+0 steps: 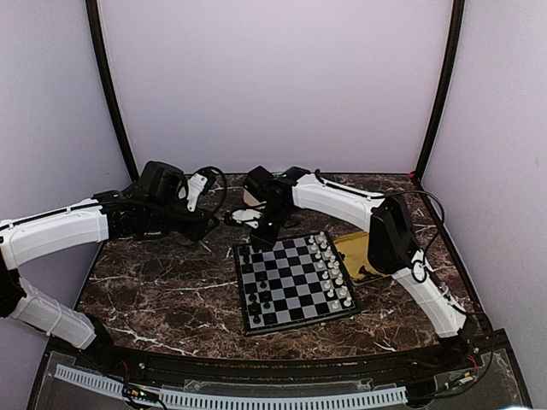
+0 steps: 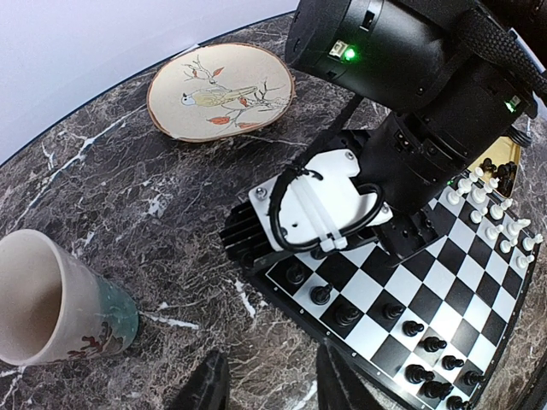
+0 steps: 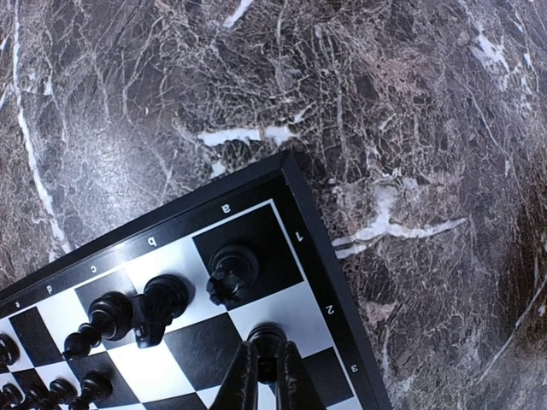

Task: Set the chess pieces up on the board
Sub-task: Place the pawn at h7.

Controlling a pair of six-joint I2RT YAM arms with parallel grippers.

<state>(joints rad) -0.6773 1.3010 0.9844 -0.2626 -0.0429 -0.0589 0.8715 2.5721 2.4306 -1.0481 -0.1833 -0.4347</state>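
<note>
Right fingers (image 3: 245, 382): pinched shut on the head of a black pawn (image 3: 267, 335), gripping it from straight above. That approach likely keeps the fingers off the neighbouring pieces.
Pawn's place: upright on a light square at the board's far left corner, just beside the corner rook (image 3: 232, 273). I cannot tell whether its base touches the square.
Left fingers (image 2: 208, 386): partly apart and holding nothing. They hang well above the desk (image 1: 162, 290) off the board's far left side, seemingly held back to leave the right arm room.
Board (image 1: 291, 282): in the middle of the desk, turned slightly.
Black pieces (image 1: 256, 295): in rows along the board's left side. The pawn row appears to be filling towards the far corner.
White pieces (image 1: 332, 265): lined up along the right side, nearest the yellow tray (image 1: 353, 254).
Bystanders: a bird plate (image 2: 220, 90) stands behind the board and a cup (image 2: 51, 299) to its left, well apart from it.
Step, as judged: setting this pawn down. Letting go calls for a gentle spread of the fingers, or the rook may be nudged.
</note>
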